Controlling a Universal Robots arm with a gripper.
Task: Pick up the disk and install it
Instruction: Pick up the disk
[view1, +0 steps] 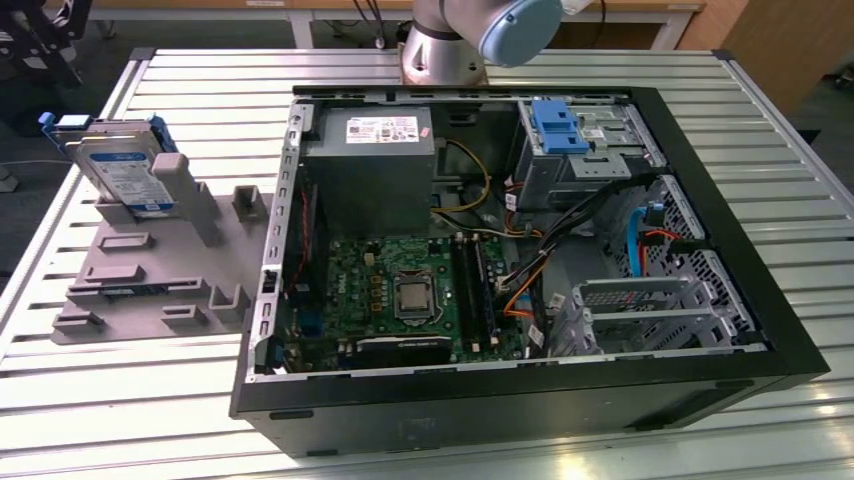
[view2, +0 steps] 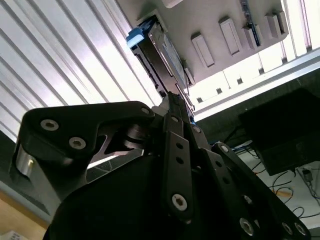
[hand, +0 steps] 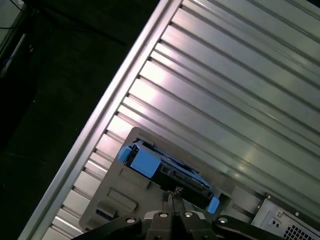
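The disk (view1: 120, 165) is a silver hard drive with a white-and-blue label in a blue carrier. It stands on edge, leaning in a grey holder (view1: 147, 260) at the exterior view's left, outside the computer case. Both wrist views look down on the disk (hand: 165, 170) (view2: 162, 50) in that holder. My gripper (hand: 173, 194) (view2: 173, 99) hangs some way above it, with its black fingertips pressed together and nothing between them. It is apart from the disk.
An open black computer case (view1: 747, 300) lies on the slatted metal table (view1: 200, 70). It holds a grey power-supply box (view1: 374, 150), a motherboard (view1: 400, 290), a blue bracket (view1: 554, 125) and a metal drive cage (view1: 654, 310). The table edge (hand: 105, 110) runs beside the holder.
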